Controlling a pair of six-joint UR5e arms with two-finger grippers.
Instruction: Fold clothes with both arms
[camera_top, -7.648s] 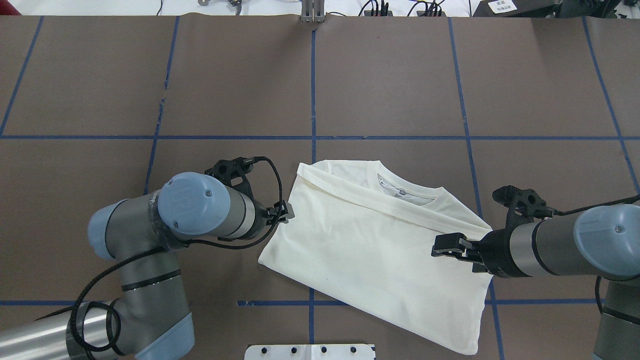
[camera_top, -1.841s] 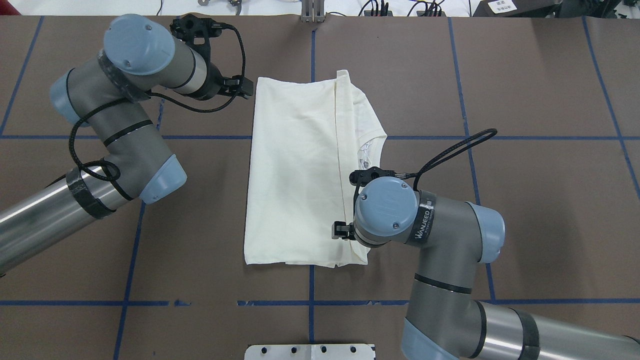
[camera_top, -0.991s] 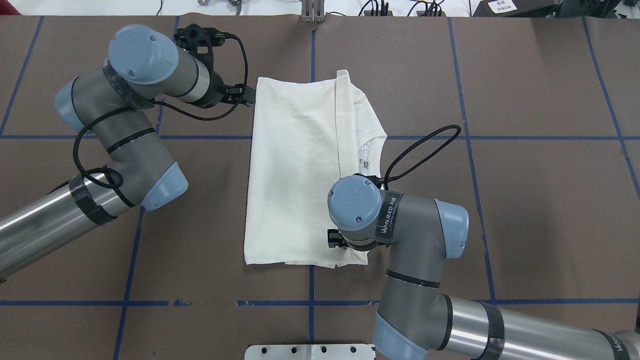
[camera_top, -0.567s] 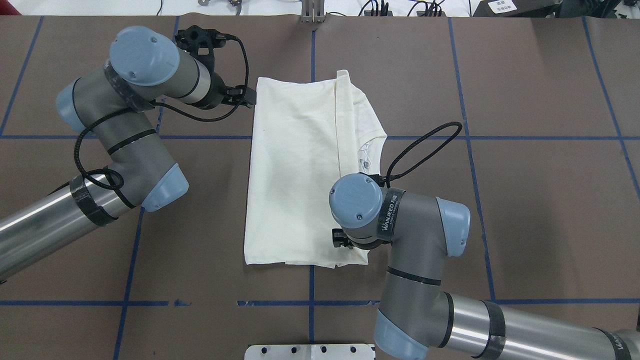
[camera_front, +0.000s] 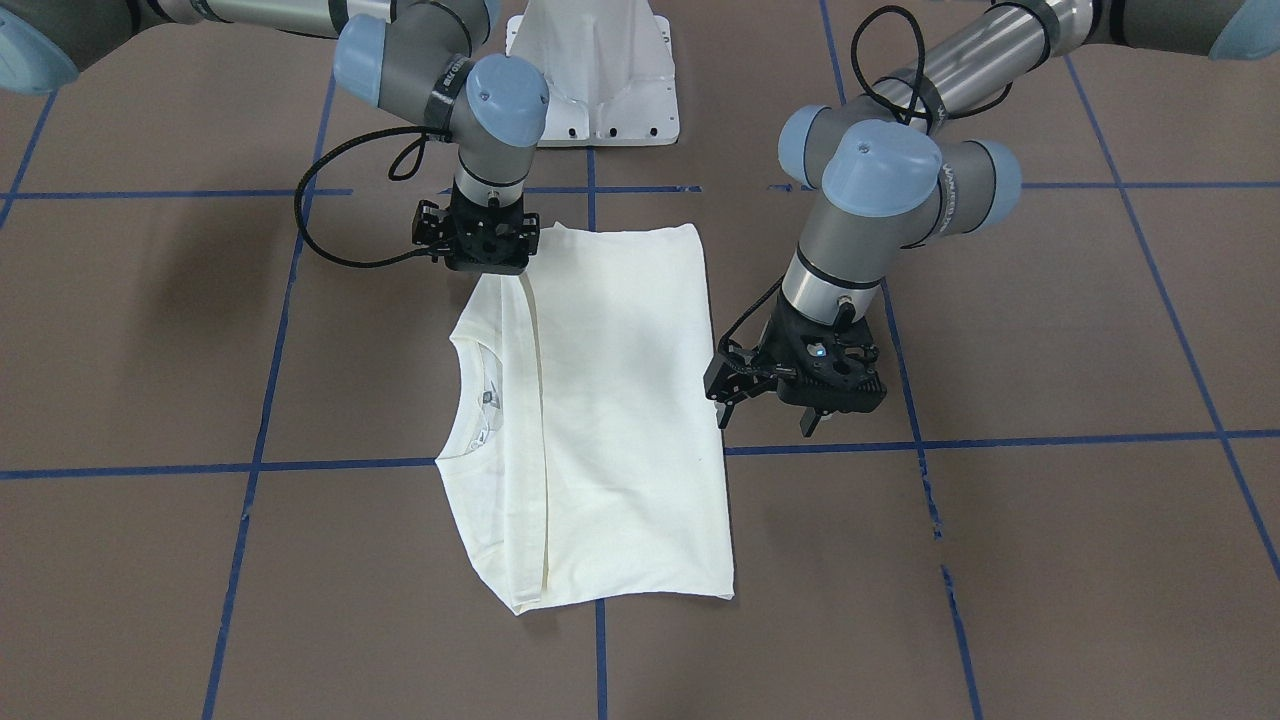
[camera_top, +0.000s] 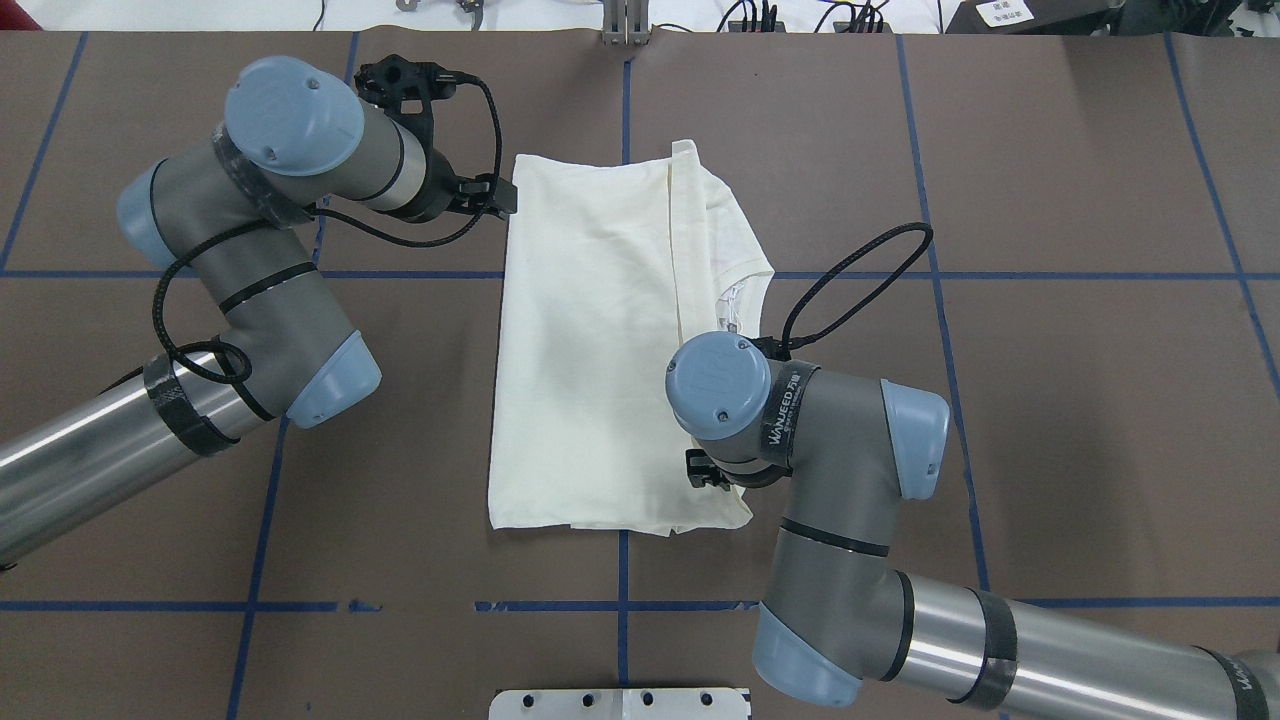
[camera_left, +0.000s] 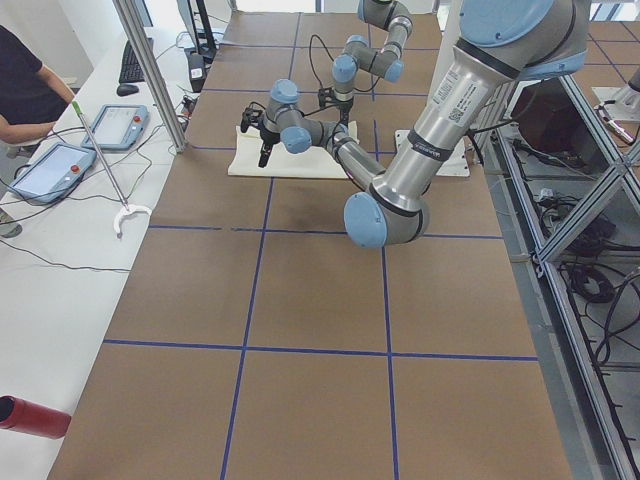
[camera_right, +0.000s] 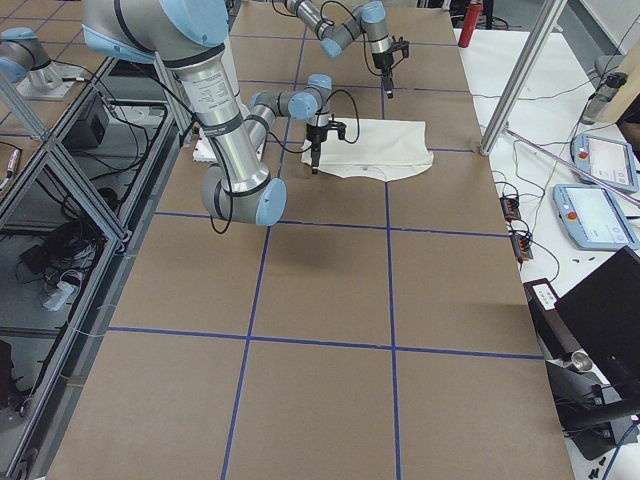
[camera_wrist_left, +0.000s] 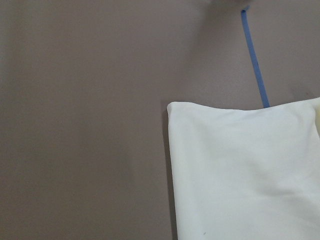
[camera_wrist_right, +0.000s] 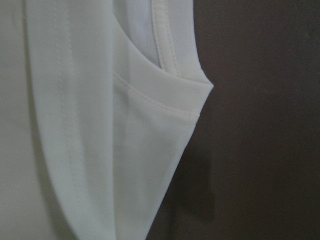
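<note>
One folded cream T-shirt (camera_top: 590, 350) lay at the table (camera_top: 1050, 400) centre; overhead, the left gripper (camera_top: 497, 196), jaws apart, hovered at its 10 o'clock corner, the right gripper (camera_top: 706, 474), jaw state unclear, at 5 o'clock.

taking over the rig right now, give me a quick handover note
Grippers: the left end effector is open, raised just off the far left corner of the T-shirt, touching nothing. The right end effector is down at the shirt's near right corner; its fingers are hidden, so I cannot tell its grip.
Things: the T-shirt lies flat on the table, plain side up, as a long narrow rectangle, with the neckline showing along its right edge.
Done: hem folded up towards the neckline.
Left: probably the end-to-end fold.
</note>
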